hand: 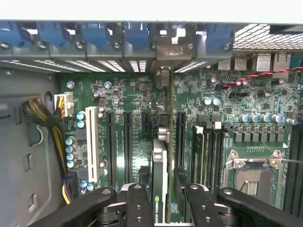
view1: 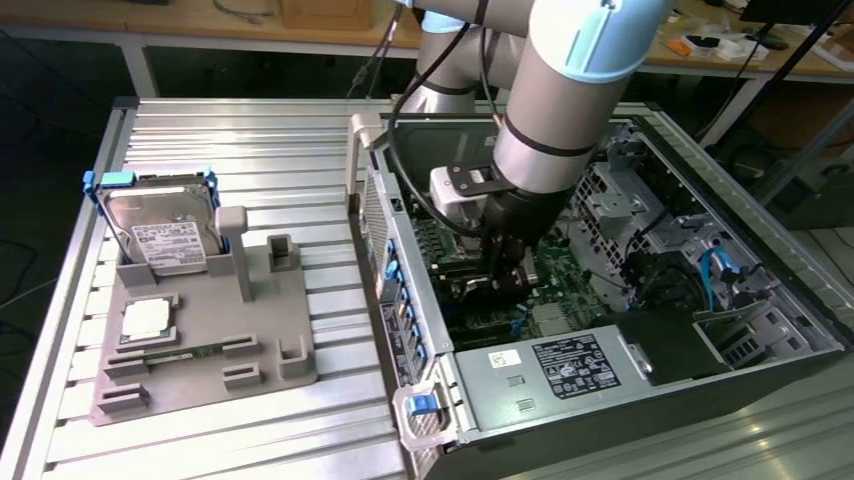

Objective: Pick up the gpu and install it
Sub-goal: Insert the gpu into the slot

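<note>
The gpu (hand: 159, 158) appears edge-on in the wrist view, a thin dark card standing upright over the green motherboard (hand: 118, 94). Its silver end bracket (hand: 163, 75) reaches the rear slot row with the blue latches (hand: 137, 35). The card runs along a black expansion slot, between two other long black slots (hand: 127, 142). My gripper (hand: 163, 182) is part open around the card, one black finger (hand: 140, 198) on each side of it. In the exterior view the gripper (view1: 501, 275) reaches down inside the open computer case (view1: 747, 330) and hides most of the card.
On the exterior view's left, a grey fixture (view1: 200, 330) holds a blue-framed hard drive (view1: 154, 225), a CPU chip (view1: 144, 318) and a green RAM stick (view1: 180, 352). A power supply (view1: 561, 365) sits at the case's near end. Cables (hand: 47, 123) and the CPU socket (hand: 251, 165) flank the slots.
</note>
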